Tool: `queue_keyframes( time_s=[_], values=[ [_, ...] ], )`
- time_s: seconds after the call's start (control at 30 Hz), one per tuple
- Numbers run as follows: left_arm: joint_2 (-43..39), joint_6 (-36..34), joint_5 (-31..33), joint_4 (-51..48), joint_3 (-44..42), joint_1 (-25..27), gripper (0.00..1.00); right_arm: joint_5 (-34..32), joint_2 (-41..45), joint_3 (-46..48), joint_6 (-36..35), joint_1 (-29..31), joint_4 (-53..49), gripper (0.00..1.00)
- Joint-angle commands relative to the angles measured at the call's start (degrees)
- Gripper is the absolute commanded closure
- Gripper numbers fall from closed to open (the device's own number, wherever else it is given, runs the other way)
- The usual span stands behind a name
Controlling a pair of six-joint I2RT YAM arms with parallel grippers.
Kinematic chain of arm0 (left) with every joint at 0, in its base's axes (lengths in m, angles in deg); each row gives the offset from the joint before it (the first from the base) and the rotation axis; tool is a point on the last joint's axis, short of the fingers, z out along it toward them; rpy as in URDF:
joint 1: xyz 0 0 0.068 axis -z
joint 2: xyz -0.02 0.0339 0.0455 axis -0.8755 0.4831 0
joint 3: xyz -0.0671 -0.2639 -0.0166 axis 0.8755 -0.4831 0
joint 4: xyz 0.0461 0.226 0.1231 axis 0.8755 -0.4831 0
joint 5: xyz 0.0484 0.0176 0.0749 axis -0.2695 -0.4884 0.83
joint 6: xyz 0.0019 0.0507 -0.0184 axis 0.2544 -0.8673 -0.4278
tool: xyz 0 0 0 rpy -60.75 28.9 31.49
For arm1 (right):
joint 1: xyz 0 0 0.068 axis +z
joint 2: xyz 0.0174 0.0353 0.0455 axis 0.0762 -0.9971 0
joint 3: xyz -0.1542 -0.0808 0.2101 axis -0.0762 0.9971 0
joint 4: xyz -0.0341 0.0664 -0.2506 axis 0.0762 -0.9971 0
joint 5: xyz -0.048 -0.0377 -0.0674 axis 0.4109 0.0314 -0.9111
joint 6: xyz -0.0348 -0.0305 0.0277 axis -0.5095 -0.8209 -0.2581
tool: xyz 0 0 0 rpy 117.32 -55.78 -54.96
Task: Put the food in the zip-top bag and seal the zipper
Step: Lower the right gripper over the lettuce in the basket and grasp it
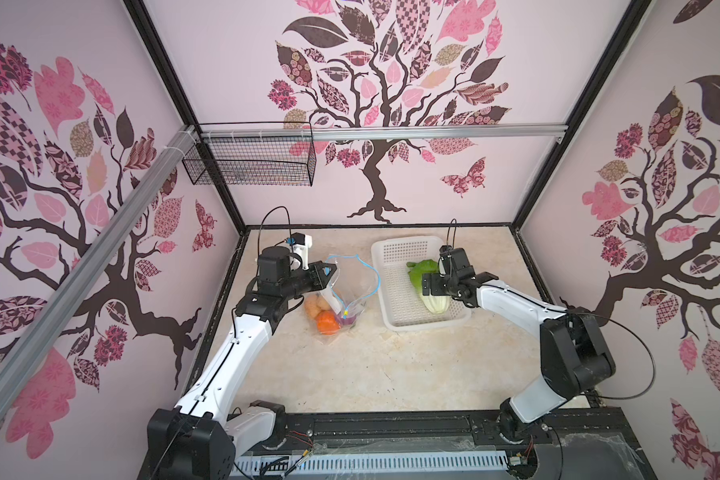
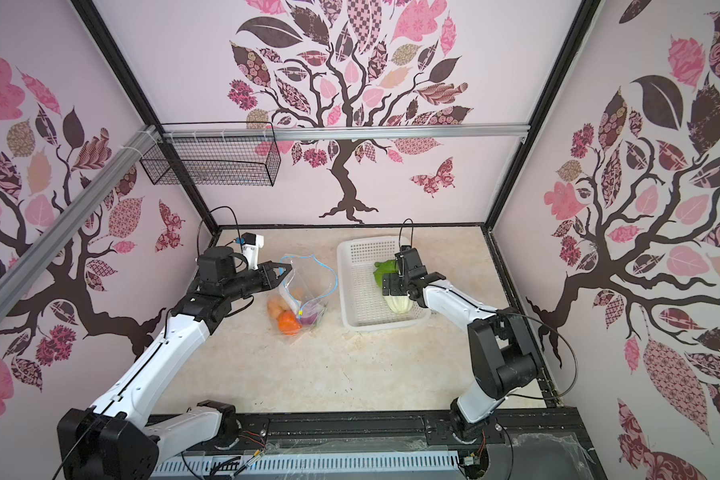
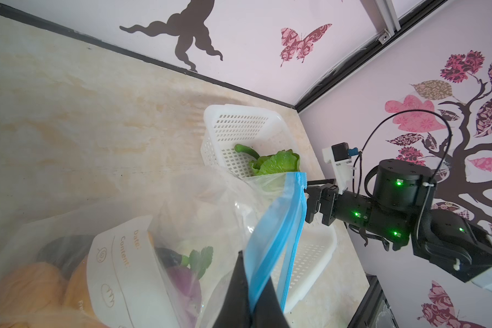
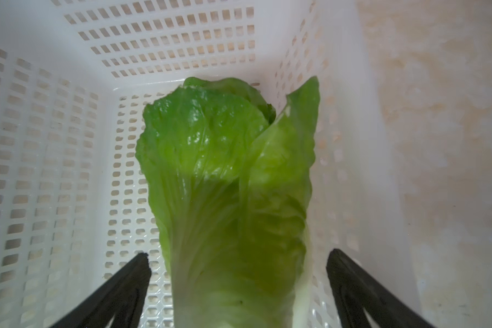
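Over on the left, the left pincer (image 3: 252,272) is pressed together on the zipper (image 3: 279,227), pinching that light blue strip and holding up one side of the zip-top bag (image 1: 352,291). The bag's mouth gapes open and its bottom rests on the counter (image 1: 371,365). Through the clear plastic you can see tan potatoes (image 1: 313,305), the orange pumpkin (image 1: 327,323) and the purple onion (image 1: 346,319), with the small yellow slider (image 1: 345,311) low on the strip. Moving right, the white basket (image 1: 395,249) sits just beside the bag. The green cabbage (image 4: 210,159) lies in it, leafy end toward the back wall. The right pincer (image 4: 237,253) hangs over its pale stalk end, fingers spread wide on either side, not closed on it.
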State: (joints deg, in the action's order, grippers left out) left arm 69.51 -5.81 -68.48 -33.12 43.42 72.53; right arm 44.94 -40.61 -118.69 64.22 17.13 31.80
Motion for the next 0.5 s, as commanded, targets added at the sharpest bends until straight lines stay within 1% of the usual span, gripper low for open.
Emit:
queue_keyframes(
  time_s=[0.0, 0.13, 0.3, 0.37, 0.47],
  values=[
    [0.2, -0.1, 0.3, 0.7, -1.4, 0.2, 1.0, -0.8, -3.3, -3.8, -1.5, -0.2, -3.6, 0.0],
    [0.2, 0.0, 0.5, 0.5, -1.3, 0.3, 1.0, 1.7, -6.1, -5.0, -2.2, -0.2, -4.6, 0.01],
    [0.0, -0.1, 0.8, 0.3, -1.3, 0.2, 1.0, 2.7, -9.9, -8.3, -2.9, -0.1, -8.6, 0.0],
    [0.0, -0.1, 0.7, 0.3, -1.3, 0.2, 1.0, 2.5, -11.3, -9.5, -3.4, 0.1, -10.4, 0.0],
    [-0.1, -0.1, 0.7, 0.3, -1.3, 0.2, 1.0, 0.3, -13.3, -10.7, -3.9, 0.8, -12.2, 0.01]
  ],
)
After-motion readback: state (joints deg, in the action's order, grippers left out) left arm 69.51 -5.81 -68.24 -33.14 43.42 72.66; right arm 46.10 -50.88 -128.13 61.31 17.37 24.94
